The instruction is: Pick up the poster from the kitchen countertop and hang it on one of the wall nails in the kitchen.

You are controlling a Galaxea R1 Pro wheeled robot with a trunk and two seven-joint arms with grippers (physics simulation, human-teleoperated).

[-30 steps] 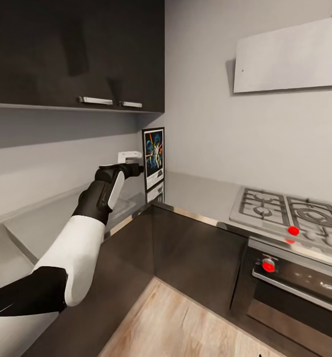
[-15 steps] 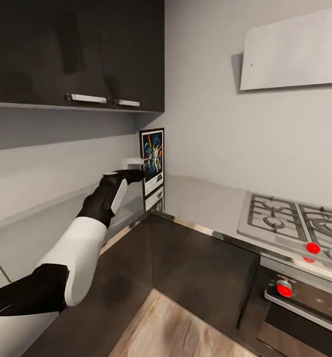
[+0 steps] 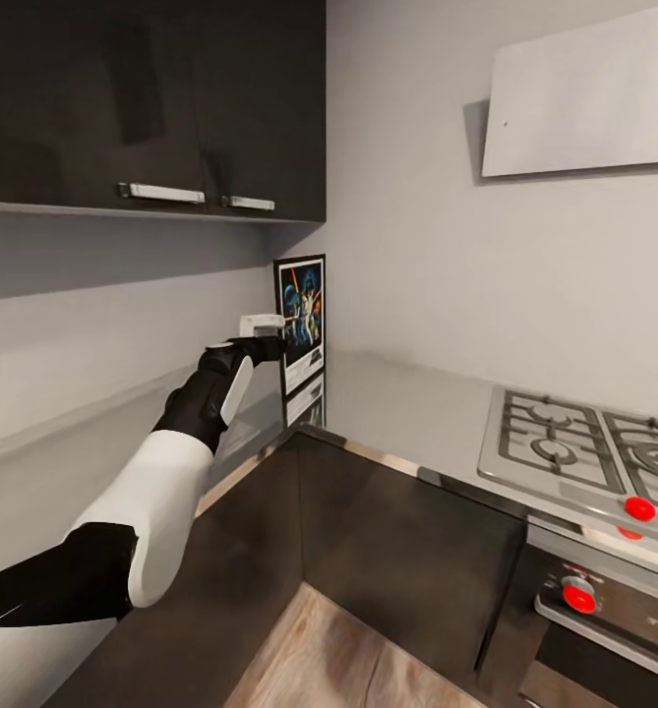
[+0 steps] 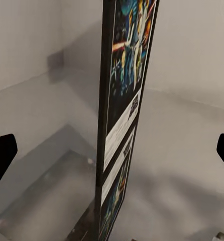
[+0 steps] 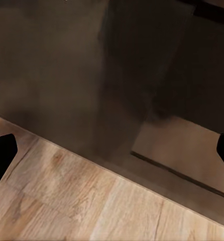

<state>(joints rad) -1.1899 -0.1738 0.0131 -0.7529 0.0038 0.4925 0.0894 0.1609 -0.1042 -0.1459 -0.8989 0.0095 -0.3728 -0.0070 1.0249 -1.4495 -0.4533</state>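
The poster stands upright in the corner on the grey kitchen countertop, mirrored in the worktop's shine. My left gripper reaches level with its left edge, close to it. In the left wrist view the poster shows edge-on, straight ahead between the fingertips, which stand far apart, so the left gripper is open and apart from the frame. My right gripper is open over the wooden floor. A tiny dark dot marks the pale panel over the hob; I cannot tell if it is a nail.
Dark wall cabinets hang above my left arm. The gas hob with red knobs lies at the right, the oven front below it. Dark base cabinet fronts form an inner corner over the wooden floor.
The head view has panned, so the hob and oven have slid right and down in the picture. My left gripper stays beside the poster's left edge, still open.
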